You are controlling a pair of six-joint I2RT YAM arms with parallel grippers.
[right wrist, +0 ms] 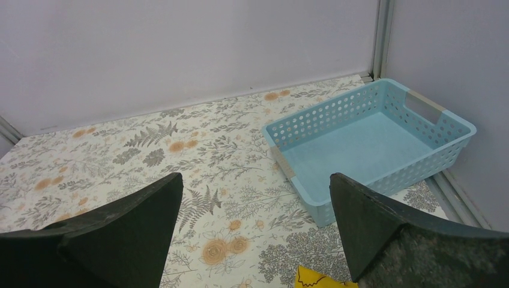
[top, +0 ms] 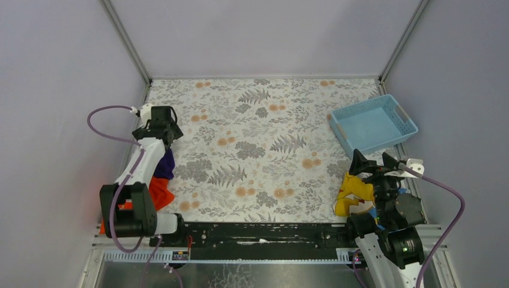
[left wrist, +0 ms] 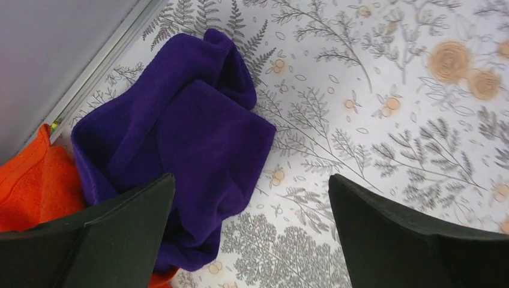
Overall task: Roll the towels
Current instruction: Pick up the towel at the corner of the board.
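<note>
Leftward on the surface (top: 270, 120), a crumpled purple towel (left wrist: 180, 138) touches an orange towel (left wrist: 30, 186) below the wide-open left claw (left wrist: 251, 180); the right claw (right wrist: 256, 177) gapes empty.

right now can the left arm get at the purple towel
Probably yes: the left hand hangs open right above the purple towel, with nothing between them; the orange towel lies beside it.

Purple towel (left wrist: 198, 138) — orange-red towel (left wrist: 30, 186)

The purple towel (left wrist: 198, 138) and orange-red towel (left wrist: 30, 186) are soft matt cloth; the blue basket (right wrist: 327, 114) looks smooth plastic.
</note>
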